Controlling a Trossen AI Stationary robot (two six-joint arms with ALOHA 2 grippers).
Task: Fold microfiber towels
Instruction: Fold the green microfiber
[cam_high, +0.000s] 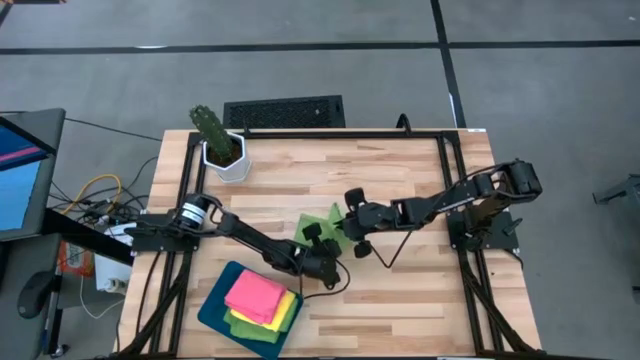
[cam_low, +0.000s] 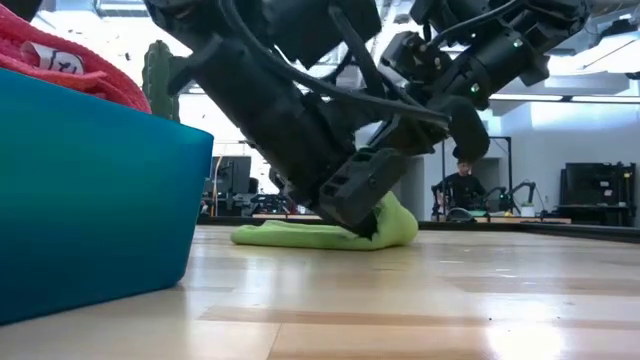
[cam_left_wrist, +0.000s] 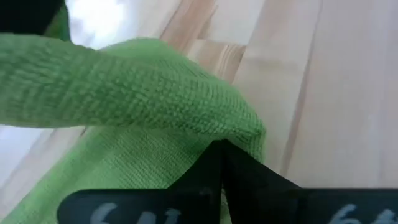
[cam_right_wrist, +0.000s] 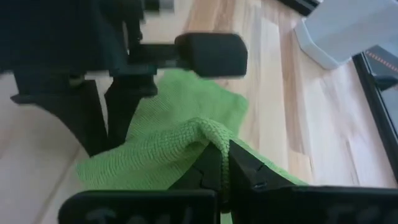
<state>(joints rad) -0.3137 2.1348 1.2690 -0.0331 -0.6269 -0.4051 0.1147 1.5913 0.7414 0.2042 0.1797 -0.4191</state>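
A lime green towel (cam_high: 325, 226) lies rumpled near the middle of the wooden bench (cam_high: 400, 300), partly folded over itself. In the low view it forms a low mound whose long axis runs across the picture, thicker at the end under the arms. The left hand (cam_high: 327, 250) is closed tight on an edge of this towel; its wrist view shows the cloth bunched in a ridge right at the fingertips (cam_left_wrist: 219, 163). The right hand (cam_high: 350, 212) pinches another fold of the same towel, its fingers nearly together with cloth between them.

At the bench's near left corner sits a dark teal tray (cam_high: 215, 305). In it lies a stack of folded towels: a pink towel (cam_high: 255, 296) on top, a yellow towel (cam_high: 283, 312) beneath it, and green cloth (cam_high: 240, 325) at the bottom.

A potted cactus (cam_high: 217, 140) stands at the far left corner.
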